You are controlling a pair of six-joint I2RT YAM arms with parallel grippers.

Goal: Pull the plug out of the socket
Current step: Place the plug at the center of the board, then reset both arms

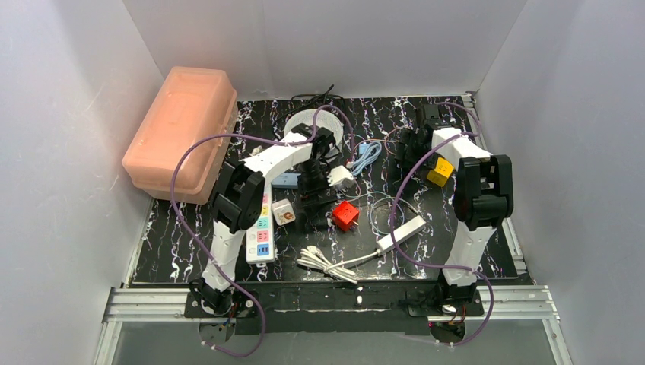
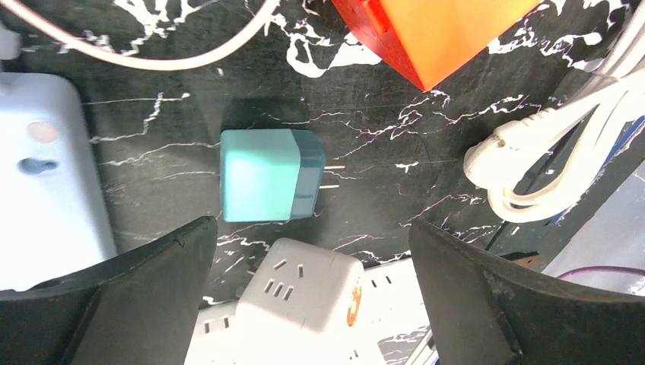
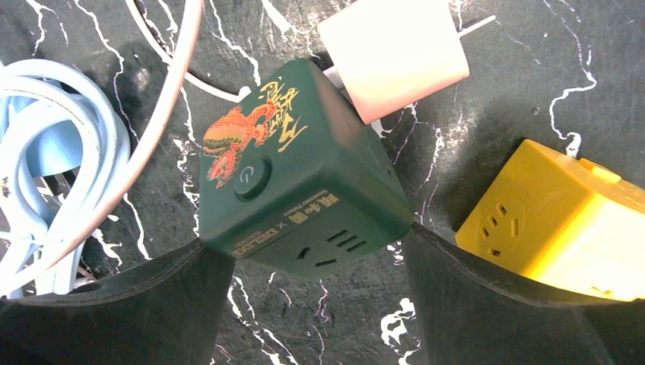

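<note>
A teal plug (image 2: pixel 270 185) lies loose on the black marbled mat, its two prongs bare and pointing right. My left gripper (image 2: pixel 312 232) hangs open just above it, nothing between its fingers (image 2: pixel 129 296). A white cube socket (image 2: pixel 300 293) sits under the gap. My right gripper (image 3: pixel 316 243) is open around the near end of a dark green cube socket (image 3: pixel 297 175) with a dragon print, and the cube's corners sit close to both fingertips. A pale pink plug (image 3: pixel 392 53) lies against the green cube's far side, one prong showing and pointing away from it.
A red cube socket (image 1: pixel 345 216), a yellow cube socket (image 3: pixel 559 220), a long power strip (image 1: pixel 261 228) and a white strip with a coiled cord (image 1: pixel 401 233) lie around. Blue cable (image 3: pixel 46 152) is left of the green cube. A pink box (image 1: pixel 181 133) stands at the back left.
</note>
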